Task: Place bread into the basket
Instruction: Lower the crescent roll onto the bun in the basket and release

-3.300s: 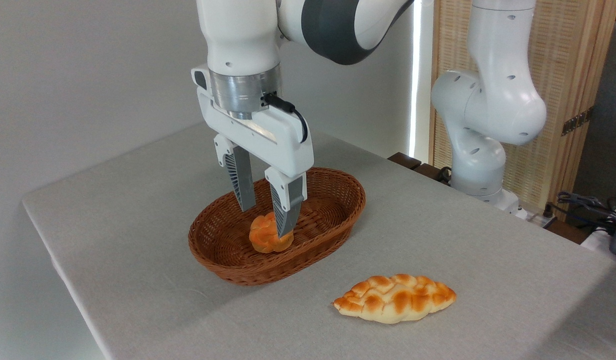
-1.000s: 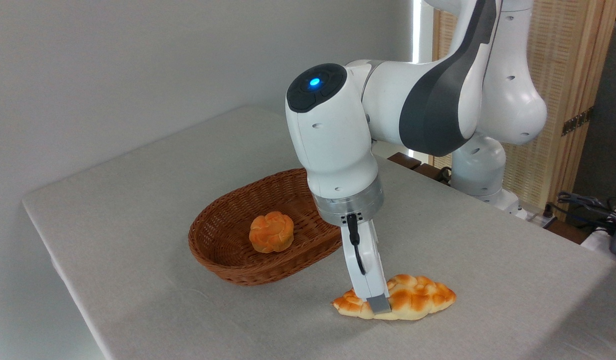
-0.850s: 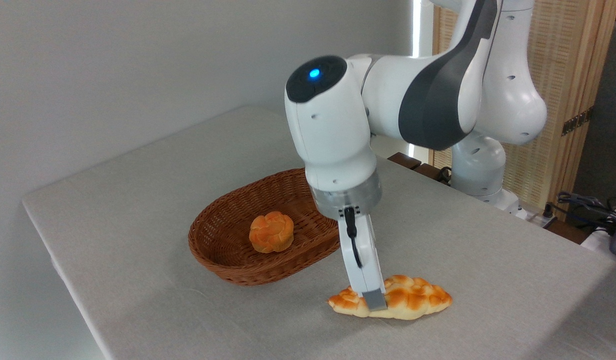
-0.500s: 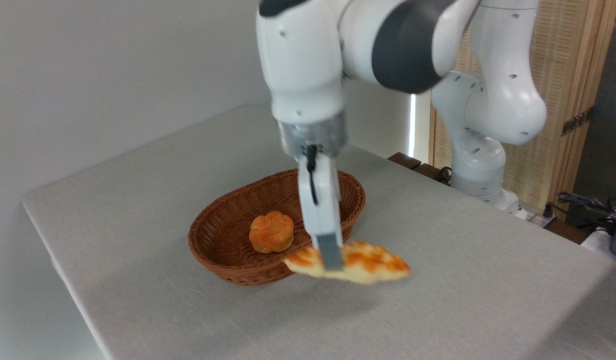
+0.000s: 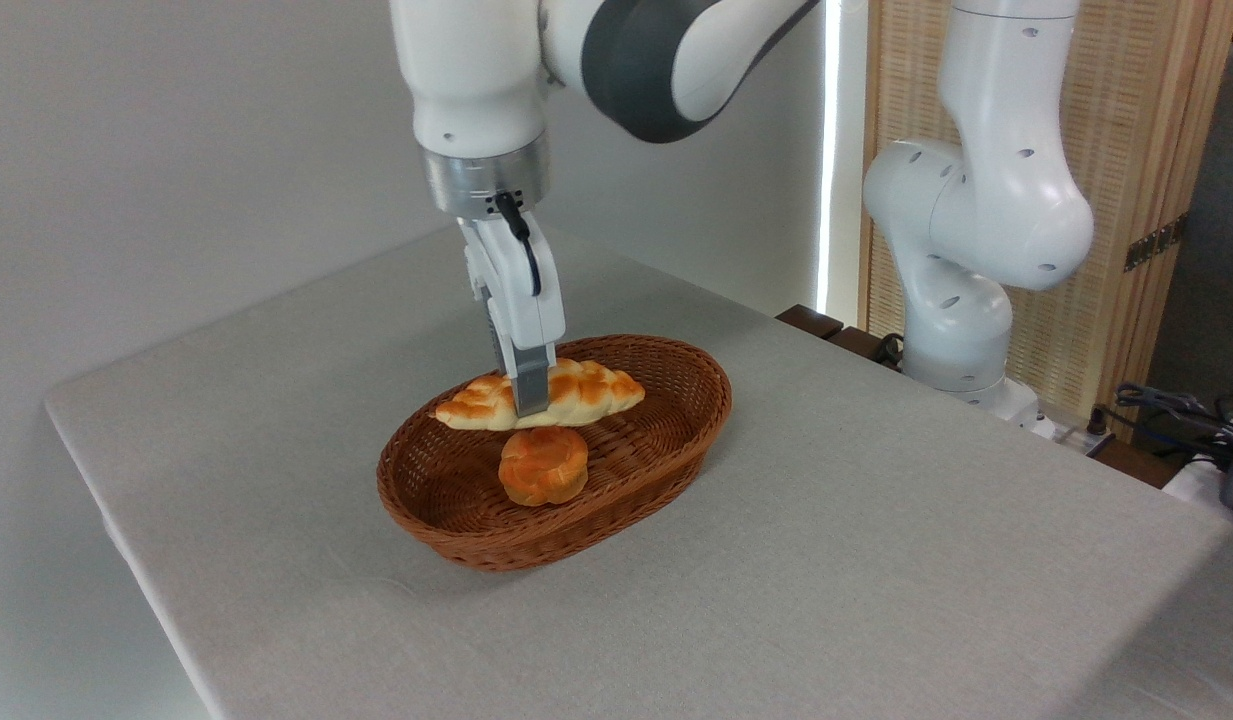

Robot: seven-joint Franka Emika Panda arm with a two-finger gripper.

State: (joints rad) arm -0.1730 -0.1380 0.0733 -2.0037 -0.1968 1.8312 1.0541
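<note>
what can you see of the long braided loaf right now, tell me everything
The braided loaf is long with pointed ends, glossy golden-brown on top with darker orange patches and a pale underside. It looks like knobbly moulded bread. It lies roughly level, held near its middle by the gripper, whose fingers are closed on it. It hangs over the basket, just above the round bun; whether it touches the bun cannot be told.

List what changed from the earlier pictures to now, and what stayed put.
The gripper left the round bun in the wicker basket, moved right and down to the braided loaf on the table, closed on its middle, lifted it, and carried it left; it now holds the loaf above the basket, over the bun. The bun and basket stayed where they were.
</note>
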